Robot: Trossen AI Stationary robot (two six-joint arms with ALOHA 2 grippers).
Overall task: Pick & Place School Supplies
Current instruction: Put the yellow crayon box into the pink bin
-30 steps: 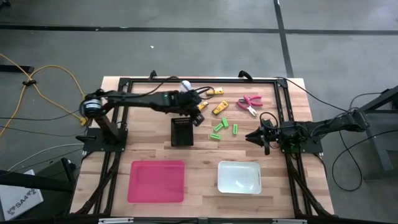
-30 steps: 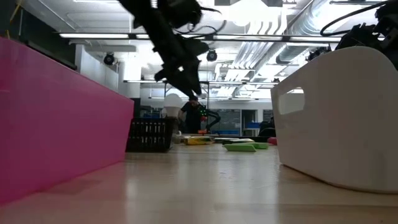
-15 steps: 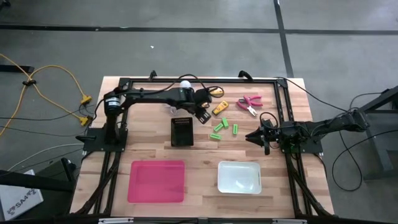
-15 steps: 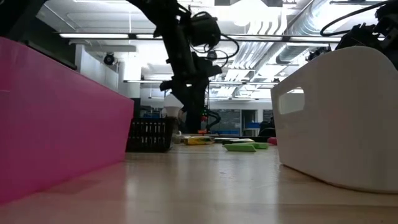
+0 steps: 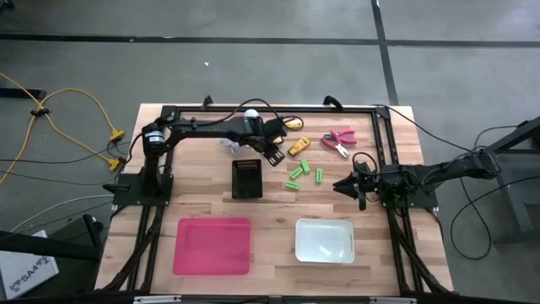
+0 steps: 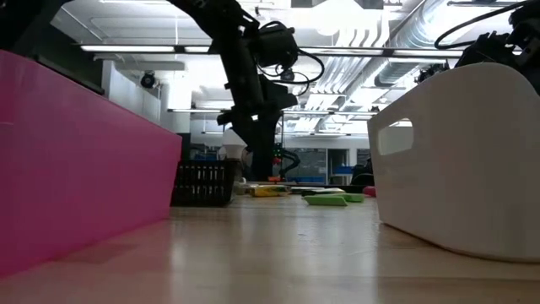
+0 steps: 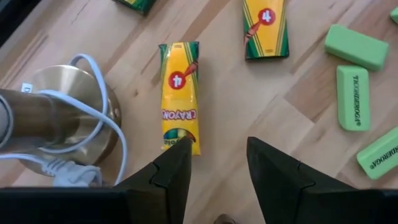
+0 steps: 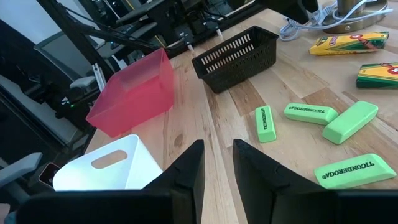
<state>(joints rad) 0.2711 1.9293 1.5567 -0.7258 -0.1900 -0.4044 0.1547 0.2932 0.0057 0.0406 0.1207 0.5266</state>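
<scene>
While most of the table shows fine from above, the left gripper [image 5: 276, 157] is mostly buried under its own arm there, so the wrist view tells more. Its fingers [image 7: 168, 174] stand a narrow gap apart with nothing between them, one tip touching or just over the near end of a yellow crayon box [image 7: 179, 94]; can't tell which.

A brass lamp base [image 7: 59, 118] with white cord sits just left of that box, half cut off. A second crayon box [image 7: 265, 28] and a third are clipped at the frame edge. Four green erasers [image 5: 302, 174] lie right of the black basket [image 5: 245, 177], and the pink-handled pliers [image 5: 339, 140] are at the far right.

From table height the supplies are just thin slivers behind the basket, with the pink bin [image 6: 76, 160] and white bin [image 6: 460, 152] blocking both sides.

The right gripper [image 5: 342, 185] waits at the right edge, fingers nearly together, empty.
</scene>
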